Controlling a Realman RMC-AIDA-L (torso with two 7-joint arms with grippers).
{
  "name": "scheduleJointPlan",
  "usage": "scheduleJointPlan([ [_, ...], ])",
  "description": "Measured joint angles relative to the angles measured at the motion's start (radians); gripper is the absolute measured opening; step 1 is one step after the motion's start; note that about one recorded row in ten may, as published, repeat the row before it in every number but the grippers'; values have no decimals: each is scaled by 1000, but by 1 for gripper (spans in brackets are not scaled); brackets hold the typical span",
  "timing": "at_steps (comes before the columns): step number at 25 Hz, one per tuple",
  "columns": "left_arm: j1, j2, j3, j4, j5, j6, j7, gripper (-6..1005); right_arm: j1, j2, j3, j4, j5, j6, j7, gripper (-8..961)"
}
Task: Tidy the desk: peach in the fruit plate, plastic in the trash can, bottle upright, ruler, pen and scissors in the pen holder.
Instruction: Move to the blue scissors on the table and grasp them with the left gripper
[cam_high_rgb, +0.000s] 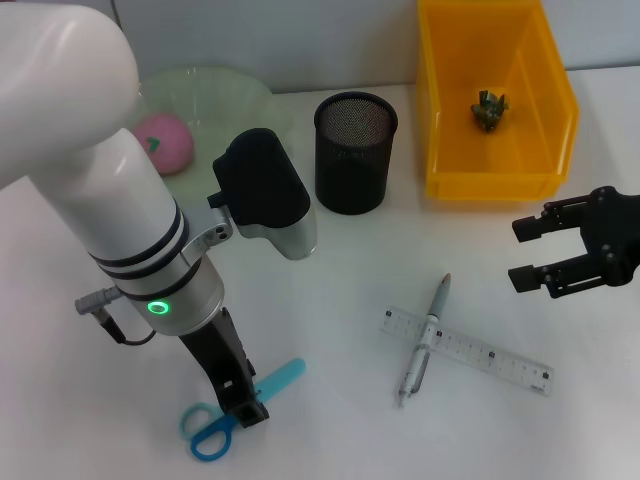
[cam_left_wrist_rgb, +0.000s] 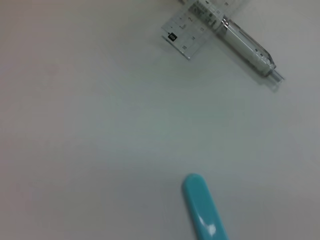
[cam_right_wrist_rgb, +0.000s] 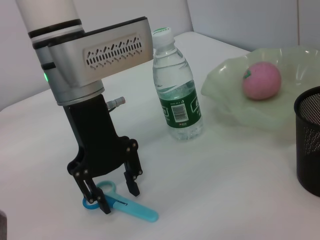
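The blue scissors (cam_high_rgb: 213, 428) lie near the table's front left, their sheathed blade (cam_left_wrist_rgb: 202, 207) pointing right. My left gripper (cam_high_rgb: 243, 405) stands over them, open, one finger (cam_right_wrist_rgb: 132, 184) on each side of the scissors (cam_right_wrist_rgb: 131, 208). The clear ruler (cam_high_rgb: 466, 350) and the grey pen (cam_high_rgb: 425, 338) lie crossed at mid-table, the pen on top. The pink peach (cam_high_rgb: 165, 143) rests in the green fruit plate (cam_high_rgb: 215, 88). The bottle (cam_right_wrist_rgb: 175, 95) stands upright. A crumpled piece of plastic (cam_high_rgb: 490, 110) lies in the yellow trash can (cam_high_rgb: 436, 120). My right gripper (cam_high_rgb: 522, 253) hovers open at the right, holding nothing.
The black mesh pen holder (cam_high_rgb: 355, 150) stands at the back centre, between the plate and the yellow bin. My left arm's wrist housing (cam_high_rgb: 262, 190) hides most of the bottle in the head view.
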Motion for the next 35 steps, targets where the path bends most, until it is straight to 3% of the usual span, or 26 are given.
scheduleJointPlan([
  [35, 0, 0, 35, -15, 1, -26, 1, 421, 11, -2, 0, 2, 0, 3, 0, 759],
])
